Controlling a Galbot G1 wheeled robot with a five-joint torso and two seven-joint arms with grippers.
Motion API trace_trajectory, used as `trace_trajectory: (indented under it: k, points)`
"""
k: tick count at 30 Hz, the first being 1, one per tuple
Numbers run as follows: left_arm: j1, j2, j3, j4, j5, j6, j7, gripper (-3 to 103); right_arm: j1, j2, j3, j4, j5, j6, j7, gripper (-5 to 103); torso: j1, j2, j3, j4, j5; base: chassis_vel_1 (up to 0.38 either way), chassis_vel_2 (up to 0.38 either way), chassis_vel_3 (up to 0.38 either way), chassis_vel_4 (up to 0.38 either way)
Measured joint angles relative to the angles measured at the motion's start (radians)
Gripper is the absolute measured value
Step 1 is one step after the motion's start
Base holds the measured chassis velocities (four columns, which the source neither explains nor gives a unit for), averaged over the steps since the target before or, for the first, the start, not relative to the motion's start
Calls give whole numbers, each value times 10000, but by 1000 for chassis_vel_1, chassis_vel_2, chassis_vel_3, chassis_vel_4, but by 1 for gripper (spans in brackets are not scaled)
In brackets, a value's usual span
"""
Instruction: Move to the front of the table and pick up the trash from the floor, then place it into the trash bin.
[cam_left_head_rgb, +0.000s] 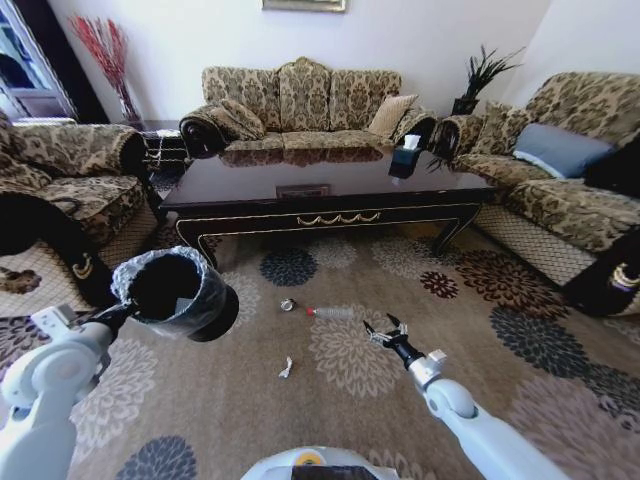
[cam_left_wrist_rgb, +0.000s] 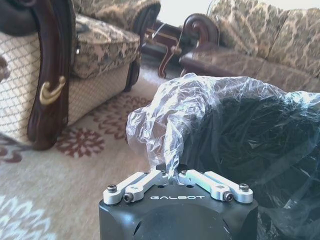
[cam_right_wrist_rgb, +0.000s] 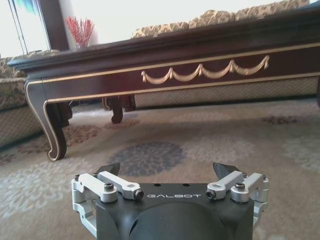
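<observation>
The right claw is held low over the floor in front of the worktop, its fingers spread apart with nothing between them, as is plain in the right wrist view, where the claw faces the worktop's front rail. The bottle lies on the carpet just beyond and to the left of that claw, red cap at its left end, so that its long axis is laid nearly left to right, roughly across the claw's line of approach. It is judged that the bottle can be reached by a short advance forward and leftward, and that the open fingers would have to be set astride the short width of the bottle rather than along its length. A small silvery piece rests just left of the cap, and a white paper scrap lies nearer the robot, left of the right arm. The bin is carried on the left, tipped so that its lined mouth is seen from above; the left claw is closed on the liner at the rim. The right arm is therefore the nearer and the free one; the left is occupied.
</observation>
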Motion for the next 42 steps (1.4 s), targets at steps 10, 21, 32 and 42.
trace_trajectory:
  k: [10,21,32,42]
  points:
    - [-491,-21,82,65,-96,11,-46,3,547,325,-1007,-858,-256,195,-83,100,0,0,0,1,0,-57,59,55,-63]
    - [-631,-78,-151,160,-193,-19,-32,3,1554,417,-2260,-1388,-242,303,317,100,2,-3,-2,1,2,-63,63,64,-81]
    - [-411,-278,-172,-25,-64,-20,-24,3,4199,437,-4367,-3398,-734,-591,-817,100,1,-3,0,0,1,0,0,0,0]
    - [-231,-457,-449,3,91,-34,145,3,6766,1461,-6243,-6874,-1404,-644,-2335,100,1,-3,1,3,-1,0,0,0,0]
